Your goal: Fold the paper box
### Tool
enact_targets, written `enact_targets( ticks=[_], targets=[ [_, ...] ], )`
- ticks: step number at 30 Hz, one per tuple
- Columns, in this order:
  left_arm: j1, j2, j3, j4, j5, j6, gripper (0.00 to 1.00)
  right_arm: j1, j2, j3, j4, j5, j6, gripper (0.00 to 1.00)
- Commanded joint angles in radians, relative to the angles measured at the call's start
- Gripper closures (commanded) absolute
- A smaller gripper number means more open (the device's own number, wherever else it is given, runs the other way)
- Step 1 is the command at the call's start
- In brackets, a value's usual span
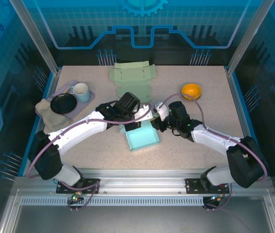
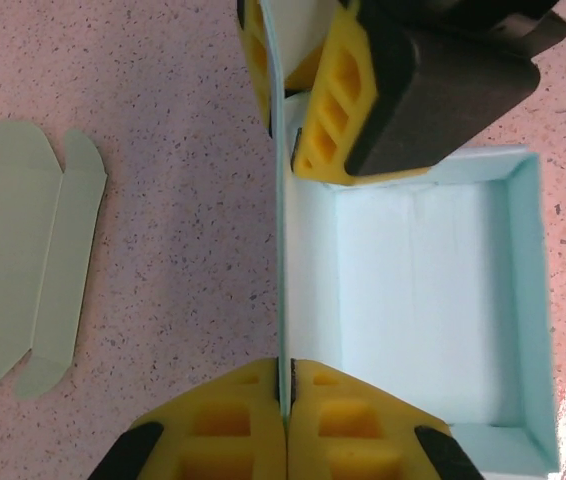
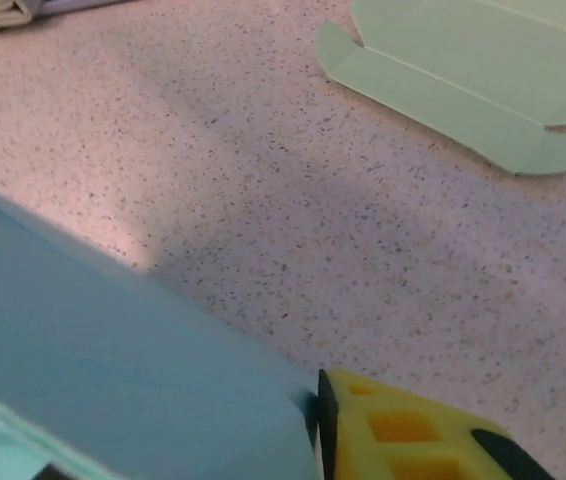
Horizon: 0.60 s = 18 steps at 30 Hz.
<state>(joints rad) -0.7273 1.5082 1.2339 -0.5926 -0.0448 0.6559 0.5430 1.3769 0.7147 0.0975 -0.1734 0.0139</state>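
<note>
While the paper box (image 1: 145,141) is held up above the table's middle, already an open tray with walls up, one side wall seems unfinished. The left gripper (image 2: 285,405) is clamped on that wall. The right gripper (image 2: 285,110) straddles it farther along, but I cannot tell whether it grips.

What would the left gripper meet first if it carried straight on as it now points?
Probably the clamped wall of the blue paper box just ahead; depth is unclear.
</note>
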Motion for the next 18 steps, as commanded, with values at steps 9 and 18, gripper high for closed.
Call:
enact_targets(
  ticks=[9,18],
  targets=[
    [0.114,-0.036,0.074,0.058,-0.083,-0.465,0.61,0.017,-0.075,-0.025,0.018,0.193,0.037,1.0],
    [0.379,-0.231,-0.047,0.093,0.02,-1.19,0.09,0.018,-0.084,0.004,-0.043,0.221,-0.033,1.0]
  ],
)
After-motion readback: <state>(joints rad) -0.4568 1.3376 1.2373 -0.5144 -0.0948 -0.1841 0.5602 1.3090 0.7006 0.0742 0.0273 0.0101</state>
